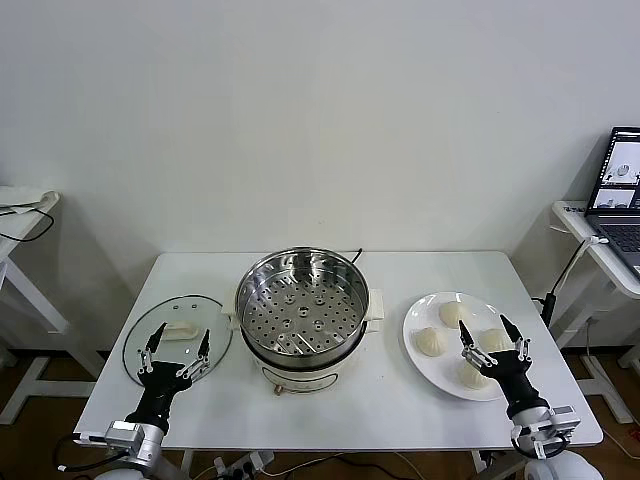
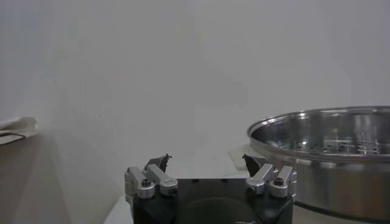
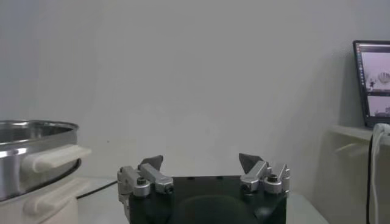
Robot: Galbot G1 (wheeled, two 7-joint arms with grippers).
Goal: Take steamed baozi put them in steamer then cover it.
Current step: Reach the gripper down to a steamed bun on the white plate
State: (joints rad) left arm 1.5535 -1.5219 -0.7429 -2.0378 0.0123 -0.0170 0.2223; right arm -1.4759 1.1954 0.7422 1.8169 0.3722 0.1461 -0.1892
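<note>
At the lower left of the head view, the left gripper [image 1: 175, 346] is held with its fingers spread wide and nothing between them, over the near edge of a glass lid [image 1: 178, 338] lying flat on the white table [image 1: 390, 400]. At the lower right, the right gripper [image 1: 495, 341] is likewise spread wide and empty, above the near part of a white plate [image 1: 425, 362]. On that plate four steamed baozi [image 1: 432, 341] are seen, one partly hidden by the gripper. At the centre of the frame the steamer [image 1: 302, 308] stands uncovered between lid and plate, its perforated tray bare. At the far right edge a laptop [image 1: 620, 192] is seen on a side stand.
</note>
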